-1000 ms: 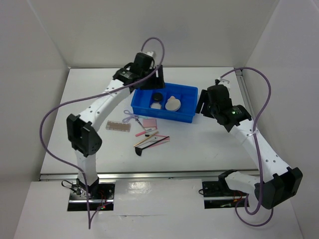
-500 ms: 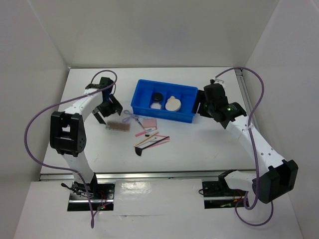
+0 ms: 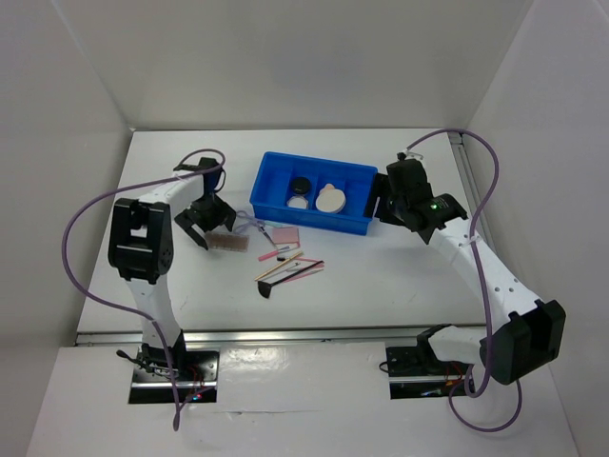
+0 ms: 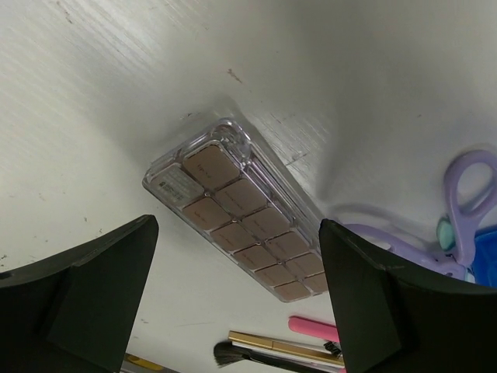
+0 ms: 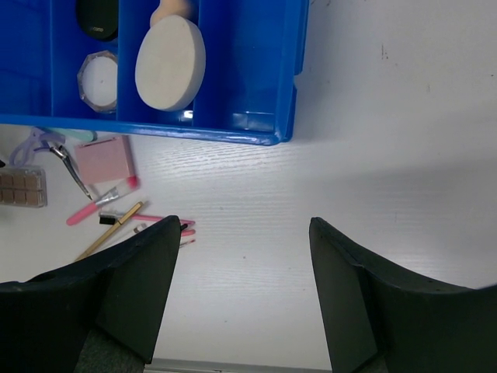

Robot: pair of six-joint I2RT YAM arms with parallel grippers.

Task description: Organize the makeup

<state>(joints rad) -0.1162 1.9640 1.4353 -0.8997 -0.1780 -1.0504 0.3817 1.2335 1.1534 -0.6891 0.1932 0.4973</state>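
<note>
The brown-pink palette [image 3: 228, 242] lies on the table left of the blue tray [image 3: 354, 224]. My left gripper [image 3: 207, 221] is open and empty, low over the palette [image 4: 237, 220], jaws either side of it and apart from it. The tray holds the black compact [image 3: 301, 184], cream puff [image 3: 330, 199] and a peach sponge [image 5: 172, 6]. The pink pad [image 3: 284, 235], thin sticks [image 3: 290, 269] and black brush [image 4: 233, 353] lie in front of the tray. My right gripper [image 3: 381, 205] is open and empty above the table by the tray's right end [image 5: 248, 78].
Purple scissors [image 3: 249, 225] lie between the palette and the tray, also in the left wrist view [image 4: 466, 194]. A white faceted jar [image 5: 99, 80] sits in the tray beside the puff [image 5: 170, 64]. White walls enclose the table on three sides.
My left arm has swung from over the tray's back left corner out to the left and down over the palette. My right gripper has shifted slightly toward the tray.
</note>
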